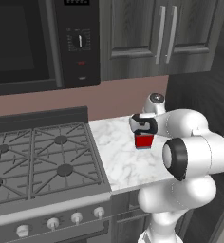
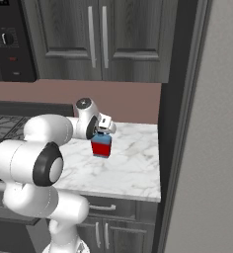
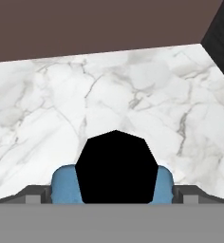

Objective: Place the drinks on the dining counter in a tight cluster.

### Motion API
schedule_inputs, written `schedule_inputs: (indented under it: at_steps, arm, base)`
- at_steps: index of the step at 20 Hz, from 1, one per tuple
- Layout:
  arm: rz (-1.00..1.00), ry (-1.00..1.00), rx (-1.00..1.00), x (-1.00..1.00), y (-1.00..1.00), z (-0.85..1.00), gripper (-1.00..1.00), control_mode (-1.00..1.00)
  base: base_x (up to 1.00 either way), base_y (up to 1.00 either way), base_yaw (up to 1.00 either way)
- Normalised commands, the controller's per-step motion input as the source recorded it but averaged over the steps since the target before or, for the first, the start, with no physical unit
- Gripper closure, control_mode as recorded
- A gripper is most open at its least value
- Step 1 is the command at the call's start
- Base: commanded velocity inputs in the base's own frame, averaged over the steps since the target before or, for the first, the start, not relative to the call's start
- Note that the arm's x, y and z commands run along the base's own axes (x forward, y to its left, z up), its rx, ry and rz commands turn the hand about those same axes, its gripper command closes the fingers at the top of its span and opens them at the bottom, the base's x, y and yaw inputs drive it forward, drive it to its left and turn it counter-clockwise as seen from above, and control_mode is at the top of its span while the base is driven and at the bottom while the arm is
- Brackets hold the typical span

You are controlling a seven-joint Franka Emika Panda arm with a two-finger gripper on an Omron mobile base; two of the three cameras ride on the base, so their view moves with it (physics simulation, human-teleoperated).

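Observation:
A squat red-and-blue bottle (image 1: 144,141) (image 2: 101,147) with a black cap (image 3: 116,166) stands upright on the small marble worktop (image 1: 117,159) (image 2: 135,165) beside the stove. My gripper (image 1: 144,131) (image 2: 103,132) (image 3: 115,194) hangs directly over it, pointing down. It is closed, one fingertip (image 3: 38,193) on each side of the bottle's blue shoulders with no gap between. The dining counter is out of view.
A gas stove (image 1: 38,161) adjoins the worktop on the left, with a microwave (image 1: 33,42) above it. Dark wall cabinets (image 1: 161,33) hang over the worktop. A tall dark panel (image 2: 180,99) closes the worktop's right end.

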Motion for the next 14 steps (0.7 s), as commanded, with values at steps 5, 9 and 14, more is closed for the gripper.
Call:
schedule_inputs:
  at_steps: [5, 9, 14]
  arm:
    - [0.0, 0.0, 0.0, 0.0, 0.0, -0.02, -1.0, -1.0]
    - [0.0, 0.0, 0.0, 0.02, 0.0, -0.01, -1.0, -1.0]
    - [0.0, -0.01, 0.0, 0.0, 0.0, -0.02, -1.0, -1.0]
  base:
    - [0.0, 0.0, 0.0]
    - [0.0, 0.0, 0.0]
    - [0.0, 0.0, 0.0]
